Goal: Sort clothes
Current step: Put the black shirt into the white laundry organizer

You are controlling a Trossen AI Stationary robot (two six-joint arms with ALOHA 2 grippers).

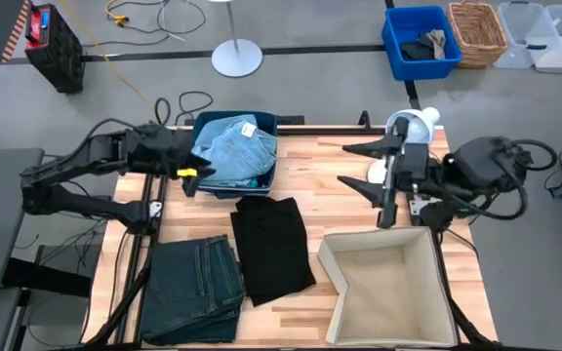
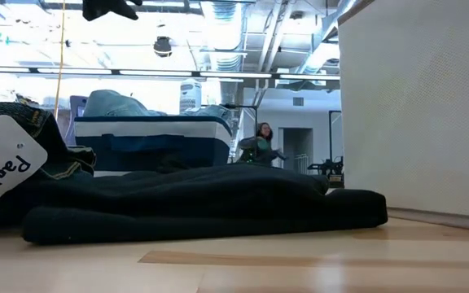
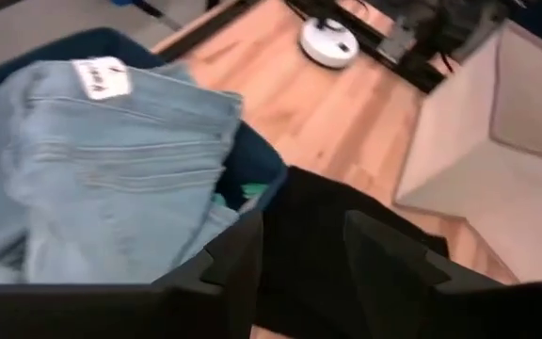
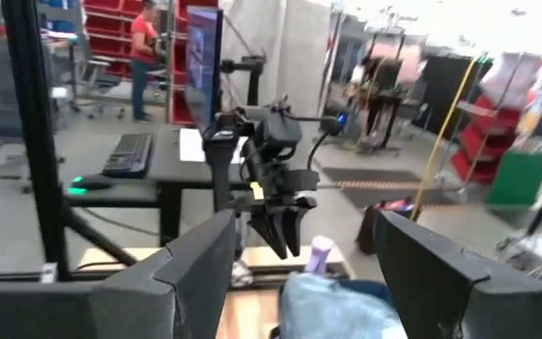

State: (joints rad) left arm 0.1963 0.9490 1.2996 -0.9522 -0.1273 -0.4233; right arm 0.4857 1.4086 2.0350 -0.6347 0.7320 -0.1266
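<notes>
The light blue denim piece (image 1: 234, 146) lies on top in the dark blue bin (image 1: 271, 125) at the table's far side, over a teal-green top (image 3: 244, 197) of which only a bit shows. The black shirt (image 1: 273, 244) lies flat mid-table. The dark green-grey jeans (image 1: 195, 288) lie folded at the near left, with a paper tag (image 2: 2, 167). My left gripper (image 1: 191, 168) is open and empty above the bin's left rim; it also shows in the left wrist view (image 3: 304, 250). My right gripper (image 1: 364, 168) is wide open and empty, raised over the far right of the table.
The beige fabric box (image 1: 388, 288) stands open at the near right. A white round object (image 1: 413, 125) sits at the table's far right. Bare wood shows between the bin and the box. On the floor beyond are a blue crate (image 1: 420, 41) and a wicker basket (image 1: 477, 31).
</notes>
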